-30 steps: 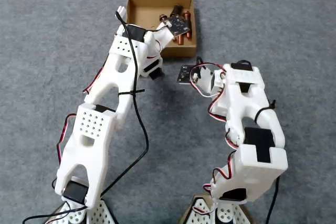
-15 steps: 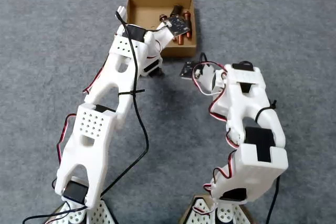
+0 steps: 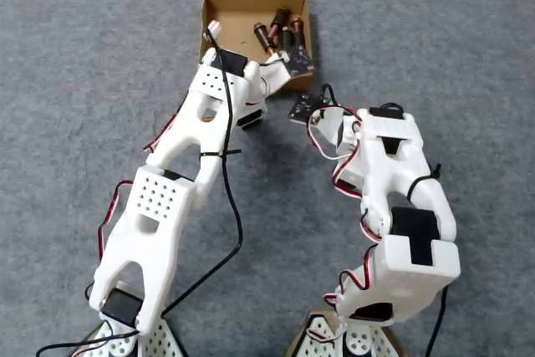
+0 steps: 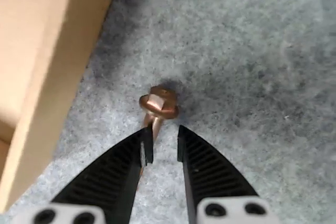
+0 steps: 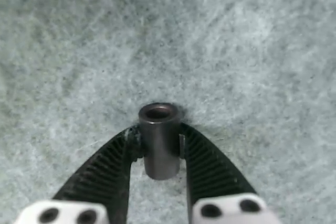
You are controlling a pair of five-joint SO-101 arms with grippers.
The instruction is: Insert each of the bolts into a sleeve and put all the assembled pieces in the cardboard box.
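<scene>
A copper bolt (image 4: 159, 104) sticks out past the tips of my left gripper (image 4: 164, 137), which is partly shut but not gripping it; the shank lies against one finger. That gripper (image 3: 294, 60) hangs at the near side of the cardboard box (image 3: 230, 27), whose wall (image 4: 47, 77) stands close beside the bolt. My right gripper (image 5: 159, 136) is shut on a dark sleeve (image 5: 159, 148), open end up, just above the carpet. In the high view the right gripper (image 3: 303, 108) sits a short way in front of the box corner, close to the left one.
Several assembled bolt-and-sleeve pieces (image 3: 280, 29) lie in the right half of the box. Grey carpet (image 3: 435, 56) covers the whole table, with wide room left and right of the arms. Loose red and black cables (image 3: 322, 135) loop off both wrists.
My left gripper has come down a little at the box's near side. My right gripper has stayed in place and closed on the sleeve.
</scene>
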